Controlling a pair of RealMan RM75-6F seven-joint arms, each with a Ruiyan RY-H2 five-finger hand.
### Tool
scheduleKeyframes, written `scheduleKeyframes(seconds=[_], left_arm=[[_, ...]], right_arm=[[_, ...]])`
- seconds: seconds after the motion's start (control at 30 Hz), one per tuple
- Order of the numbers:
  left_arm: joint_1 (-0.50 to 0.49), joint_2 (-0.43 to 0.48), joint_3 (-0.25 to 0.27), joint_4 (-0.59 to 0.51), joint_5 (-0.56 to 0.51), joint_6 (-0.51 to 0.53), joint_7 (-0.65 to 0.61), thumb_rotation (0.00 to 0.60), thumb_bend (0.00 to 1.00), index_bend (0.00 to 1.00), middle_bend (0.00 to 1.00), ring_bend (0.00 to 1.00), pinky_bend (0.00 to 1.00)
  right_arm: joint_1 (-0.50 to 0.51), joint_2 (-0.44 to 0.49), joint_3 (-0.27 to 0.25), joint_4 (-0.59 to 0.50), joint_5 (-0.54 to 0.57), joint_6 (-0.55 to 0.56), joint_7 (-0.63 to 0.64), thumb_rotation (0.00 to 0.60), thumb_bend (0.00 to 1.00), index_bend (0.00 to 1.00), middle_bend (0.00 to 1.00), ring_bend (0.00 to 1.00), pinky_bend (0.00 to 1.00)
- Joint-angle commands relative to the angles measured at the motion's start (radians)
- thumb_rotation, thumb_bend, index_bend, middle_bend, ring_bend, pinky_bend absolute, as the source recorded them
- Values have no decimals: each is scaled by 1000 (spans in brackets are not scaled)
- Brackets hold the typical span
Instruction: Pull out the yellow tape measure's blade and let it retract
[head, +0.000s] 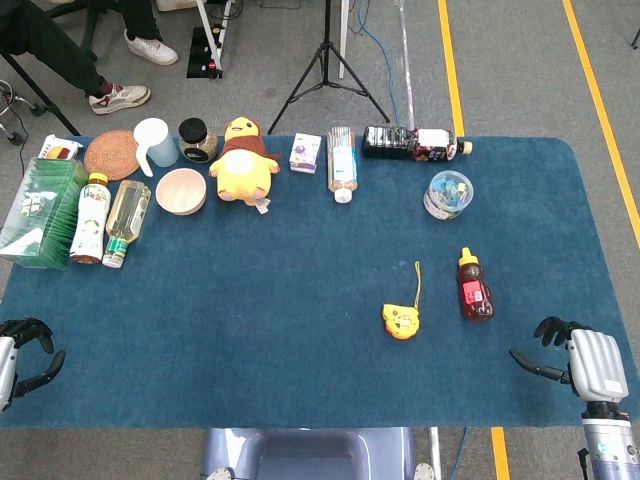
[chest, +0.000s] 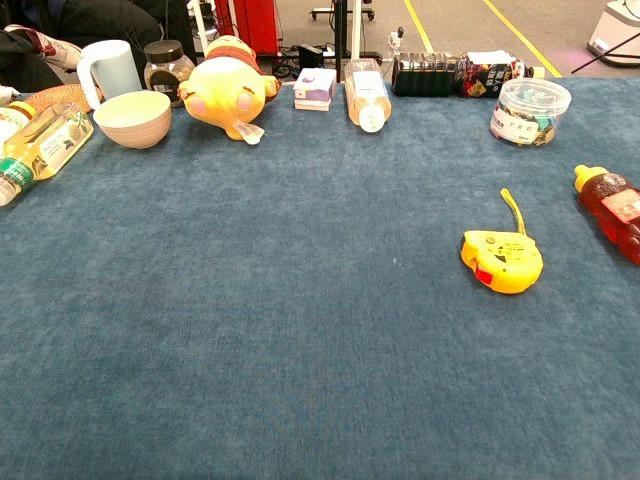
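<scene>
**Both hands low at the near edge, tape measure untouched**

The left hand (head: 22, 358) sits at the near left corner, the right hand (head: 580, 362) at the near right; both hold nothing, their fingers (head: 532, 365) apart and loosely curved. The surface (head: 300, 330) wears a blue cloth, on grey floor with yellow lines. The yellow tape measure (head: 401, 321) lies right of centre, its cord trailing away, just beside a honey bottle (head: 474, 286), blade not drawn out.
</scene>
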Motion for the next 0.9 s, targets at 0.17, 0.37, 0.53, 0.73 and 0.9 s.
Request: scheduleKeyframes(seconds=[0.17,0.37,0.53,0.73,0.9], left_arm=[[-9,-3,-7,-3,-6,-9,7,528,314,602,448,347,359],[-12,8,-11,-9,-4,-10,7,529,314,602,448,347,358],[-14,22,-15,-23,-14,-13,9,526,313,602,448,346,359],[-18,22,-19,-26,-23,-19,11,525,313,602,448,347,359],[-24,18,-26,-22,-33,-25,9,529,314,602,448,347,359]], right_arm=[[3,-1,2,0,2,-8,5,255,118,526,595,558,541],[-3,8,-4,-11,-4,-6,19,254,119,526,591,546,540],[-5,12,-7,-18,-8,-7,26,252,118,517,582,541,540],[4,29,-5,-33,-18,-17,22,253,119,464,548,510,541],[14,44,0,-54,-18,-28,23,250,120,429,528,495,542]])
